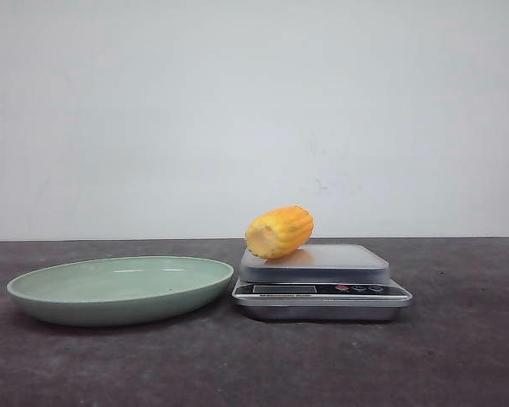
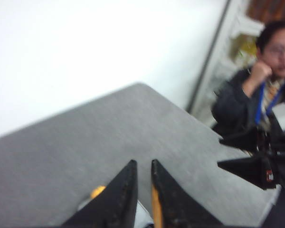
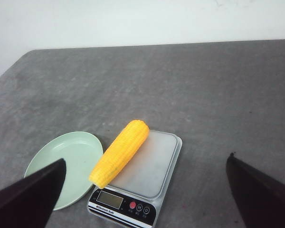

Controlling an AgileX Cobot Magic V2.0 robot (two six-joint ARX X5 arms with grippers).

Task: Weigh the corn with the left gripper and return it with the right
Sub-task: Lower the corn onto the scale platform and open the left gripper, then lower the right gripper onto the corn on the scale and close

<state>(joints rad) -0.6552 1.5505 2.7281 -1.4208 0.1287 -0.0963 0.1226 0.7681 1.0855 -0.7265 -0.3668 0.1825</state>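
Observation:
The corn [image 1: 279, 231] is a yellow-orange cob lying on the platform of a small digital scale [image 1: 321, 292], its pale cut end facing the front. In the right wrist view the corn [image 3: 119, 153] lies slantwise along the plate-side edge of the scale [image 3: 142, 173], its end overhanging by the display. My right gripper [image 3: 147, 158] is wide open and empty, well above the scale. My left gripper [image 2: 143, 162] has its fingers nearly together with nothing between them, above bare table; a blurred yellow bit of corn [image 2: 97, 191] peeks beside one finger. Neither gripper shows in the front view.
A pale green shallow plate [image 1: 59, 292] stands left of the scale, touching or almost touching it; it also shows in the right wrist view [image 3: 52, 161]. A seated person [image 2: 261, 90] and dark equipment [image 2: 256, 164] are past the table's edge in the left wrist view.

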